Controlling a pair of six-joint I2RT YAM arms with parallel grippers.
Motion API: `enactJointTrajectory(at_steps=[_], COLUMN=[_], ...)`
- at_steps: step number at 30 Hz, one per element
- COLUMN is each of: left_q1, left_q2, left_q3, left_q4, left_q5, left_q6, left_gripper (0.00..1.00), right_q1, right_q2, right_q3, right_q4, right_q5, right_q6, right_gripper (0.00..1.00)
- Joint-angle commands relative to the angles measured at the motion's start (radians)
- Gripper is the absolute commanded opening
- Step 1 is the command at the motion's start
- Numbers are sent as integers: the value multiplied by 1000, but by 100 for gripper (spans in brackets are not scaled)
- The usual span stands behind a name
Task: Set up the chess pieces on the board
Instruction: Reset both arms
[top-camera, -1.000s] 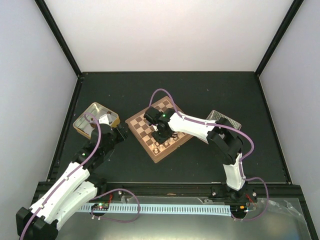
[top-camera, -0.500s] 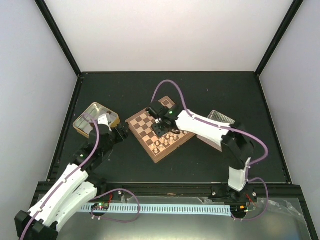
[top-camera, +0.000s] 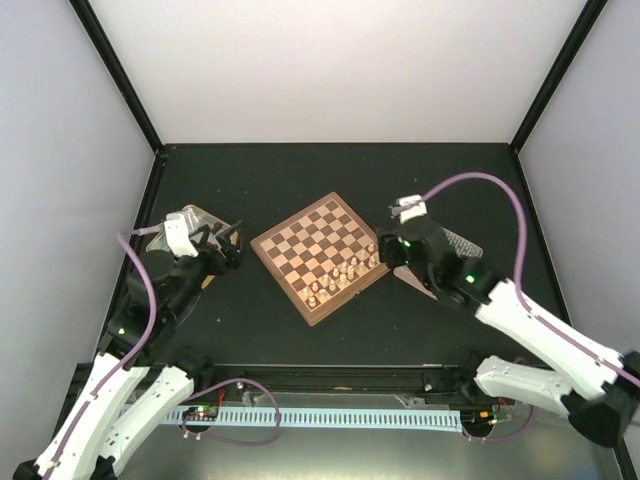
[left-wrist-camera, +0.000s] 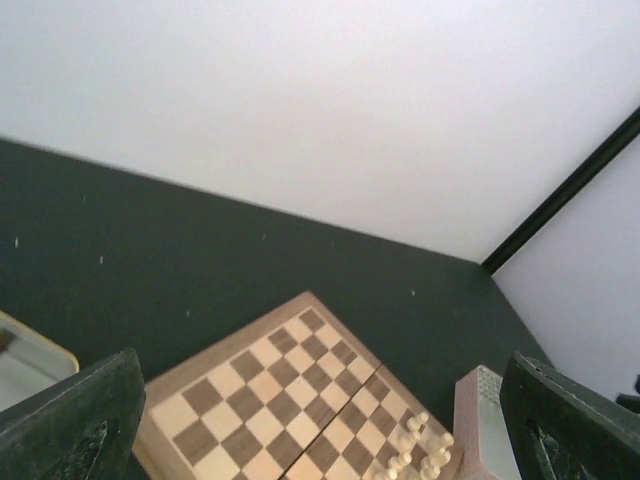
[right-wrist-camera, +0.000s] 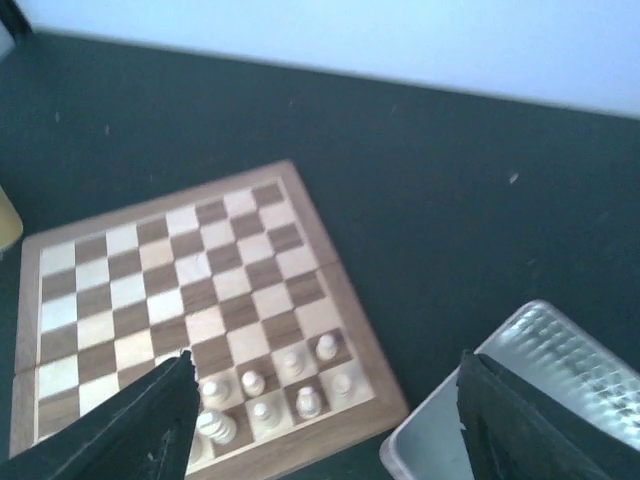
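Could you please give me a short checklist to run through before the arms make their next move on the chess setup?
1. Left pincer open with nothing between its fingers: ok.
2. Right pincer open and empty: ok.
3. Neither pincer over the board, which is unobstructed from above: ok.
4. Chess pieces on the board standing upright, grouped along the edge nearest the right arm: ok.
5. Each piece on its proper square: cannot tell, too small to identify.
6. Pieces remaining in the left tin or right tin: cannot tell, insides not shown.
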Motion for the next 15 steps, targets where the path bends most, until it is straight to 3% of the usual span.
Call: enactJointTrajectory(at_steps=[1, 7, 15], left_q1=[6, 5, 5], left_q2=[-27, -67, -151], left_q3=[98, 131, 183], left_q4=[-56, -82, -89], left_q5=[22, -1, -4], left_q6=[137, 224, 293], left_gripper=[99, 99, 99], right_q1=[0, 1, 1], right_q2=[-200, -495, -761], right_q3=[-80, -170, -219], right_q4=[86, 68, 104], right_q5=[147, 195, 280], right_q6=[-49, -59, -85], right_gripper=[75, 99, 100])
